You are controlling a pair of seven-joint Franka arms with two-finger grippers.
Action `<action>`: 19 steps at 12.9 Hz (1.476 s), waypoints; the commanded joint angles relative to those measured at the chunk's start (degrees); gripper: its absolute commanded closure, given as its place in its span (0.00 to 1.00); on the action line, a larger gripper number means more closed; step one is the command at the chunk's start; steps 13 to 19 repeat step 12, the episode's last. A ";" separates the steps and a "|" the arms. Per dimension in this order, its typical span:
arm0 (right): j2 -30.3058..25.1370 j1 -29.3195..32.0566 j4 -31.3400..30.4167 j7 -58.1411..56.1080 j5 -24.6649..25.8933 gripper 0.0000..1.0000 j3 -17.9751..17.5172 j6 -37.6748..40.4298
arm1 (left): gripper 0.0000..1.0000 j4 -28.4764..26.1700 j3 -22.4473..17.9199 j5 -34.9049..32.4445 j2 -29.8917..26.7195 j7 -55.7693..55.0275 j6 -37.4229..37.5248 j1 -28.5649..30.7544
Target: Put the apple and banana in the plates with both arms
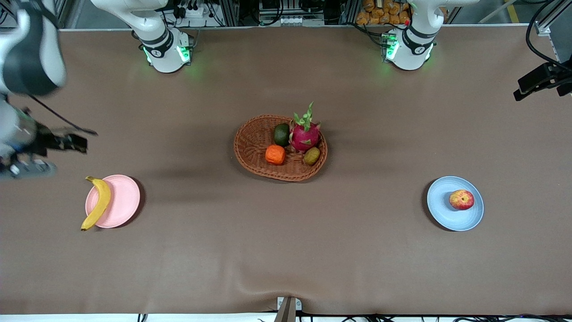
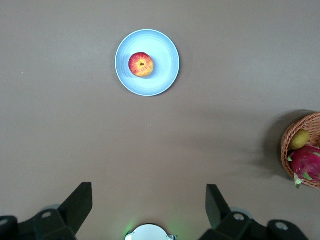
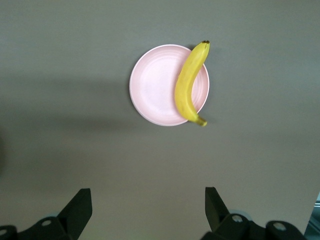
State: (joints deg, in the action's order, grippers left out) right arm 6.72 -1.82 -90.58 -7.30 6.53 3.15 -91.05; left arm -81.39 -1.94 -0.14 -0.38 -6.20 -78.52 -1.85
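My left tool [image 2: 147, 210] hangs high over the tabletop [image 1: 286, 250] at the left arm's end, fingers [image 2: 80, 202] spread wide apart and holding nothing. In the front view it shows only as a dark shape at the edge [image 1: 543, 80]. Seen from its wrist, the blue plate [image 2: 165, 80] lies below with bare tabletop around it, and the apple [image 2: 141, 64] sits on that plate, a little off its centre, stem dimple facing up.

My right tool [image 3: 147, 210] is also up in the air, over the right arm's end of the tabletop, fingers [image 3: 80, 202] likewise spread and empty. In the front view its arm blurs at the edge [image 1: 27, 147]. Below it lies the pink plate [image 3: 155, 85], and the banana [image 3: 189, 85] rests across the side of the plate toward the right arm's end of the tabletop, both of its tips sticking out past the rim.

In the middle of the tabletop, well apart from both plates and farther from the front camera than they are, stands the basket [image 1: 254, 141]. It holds a dragon fruit [image 1: 304, 134], an orange fruit [image 1: 275, 154], a dark green fruit [image 1: 281, 134] and a small olive one [image 1: 312, 155].
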 commanded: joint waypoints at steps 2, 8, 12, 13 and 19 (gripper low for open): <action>-7.84 4.53 -2.50 -0.26 -6.96 0.00 -0.34 4.46 | 0.00 0.62 -0.43 -0.21 0.03 0.93 0.12 0.18; -9.62 4.02 2.41 6.25 -10.58 0.00 3.80 9.48 | 0.00 0.71 -0.25 -2.67 0.03 0.93 0.39 -0.43; -8.48 3.49 3.22 3.27 -10.05 0.00 3.80 7.03 | 0.00 0.53 0.71 -2.58 0.12 0.84 0.56 -1.40; -8.48 3.49 3.22 3.27 -10.05 0.00 3.80 7.03 | 0.00 0.53 0.71 -2.58 0.12 0.84 0.56 -1.40; -8.48 3.49 3.22 3.27 -10.05 0.00 3.80 7.03 | 0.00 0.53 0.71 -2.58 0.12 0.84 0.56 -1.40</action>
